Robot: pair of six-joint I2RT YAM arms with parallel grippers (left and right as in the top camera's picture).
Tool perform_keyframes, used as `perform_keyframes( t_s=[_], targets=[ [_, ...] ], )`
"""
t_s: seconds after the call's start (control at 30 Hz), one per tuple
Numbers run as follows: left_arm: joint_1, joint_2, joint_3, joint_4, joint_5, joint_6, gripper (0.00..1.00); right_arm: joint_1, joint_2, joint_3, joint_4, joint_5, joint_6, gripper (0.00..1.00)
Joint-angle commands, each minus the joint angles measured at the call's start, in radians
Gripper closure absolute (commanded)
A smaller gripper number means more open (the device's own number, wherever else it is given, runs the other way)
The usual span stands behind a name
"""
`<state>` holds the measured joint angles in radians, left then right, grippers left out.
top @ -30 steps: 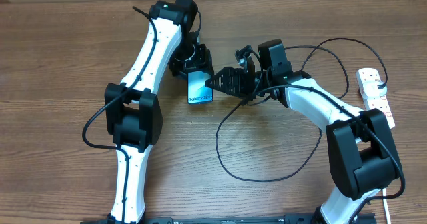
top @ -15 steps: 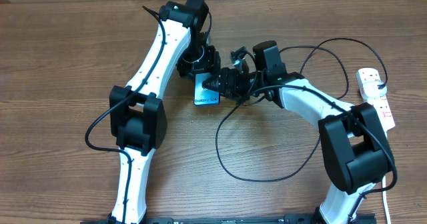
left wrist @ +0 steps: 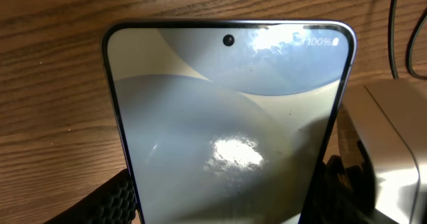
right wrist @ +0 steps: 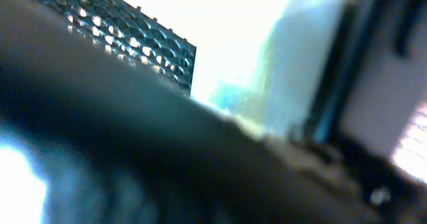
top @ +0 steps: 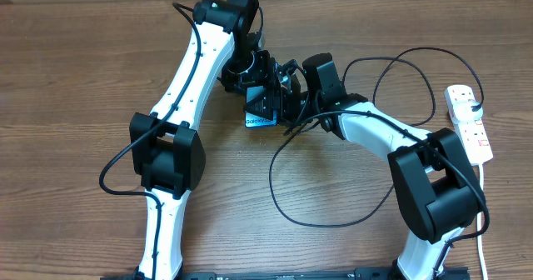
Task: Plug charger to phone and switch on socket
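Two end effectors meet at the phone (left wrist: 227, 117): the left end effector (top: 249, 80) clamps its long edges, its length running toward the robot's base, and the right end effector (top: 284, 105), nearer the charger (top: 270, 178), crowds its right edge, a little over half open.

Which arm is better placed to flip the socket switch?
Right. The socket lies at the right edge of the table, beside the right arm, while the left gripper holds the phone far from it. The right gripper sits at the phone; whether it grips anything is unclear.
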<state>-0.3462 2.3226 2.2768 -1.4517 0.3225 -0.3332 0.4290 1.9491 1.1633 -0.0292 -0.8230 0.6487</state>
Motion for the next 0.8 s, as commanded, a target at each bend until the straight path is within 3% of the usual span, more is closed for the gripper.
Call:
perform_keyframes(
  t_s=[0.0, 0.37, 0.67, 0.77],
  targets=[
    [-0.01, -0.048, 0.026, -0.018, 0.045, 0.019, 0.36, -0.004, 0.006, 0.021, 0.023, 0.013, 0.018, 0.43],
    [-0.007, -0.048, 0.026, -0.021, 0.041, 0.024, 0.36, -0.052, 0.006, 0.021, 0.026, -0.063, 0.005, 0.48],
    [-0.007, -0.048, 0.026, -0.013, 0.04, 0.023, 0.35, -0.062, 0.006, 0.021, 0.058, -0.074, 0.006, 0.8],
    [-0.007, -0.048, 0.026, -0.005, 0.04, 0.023, 0.35, -0.062, 0.006, 0.021, 0.063, -0.073, 0.006, 0.96]
  ],
)
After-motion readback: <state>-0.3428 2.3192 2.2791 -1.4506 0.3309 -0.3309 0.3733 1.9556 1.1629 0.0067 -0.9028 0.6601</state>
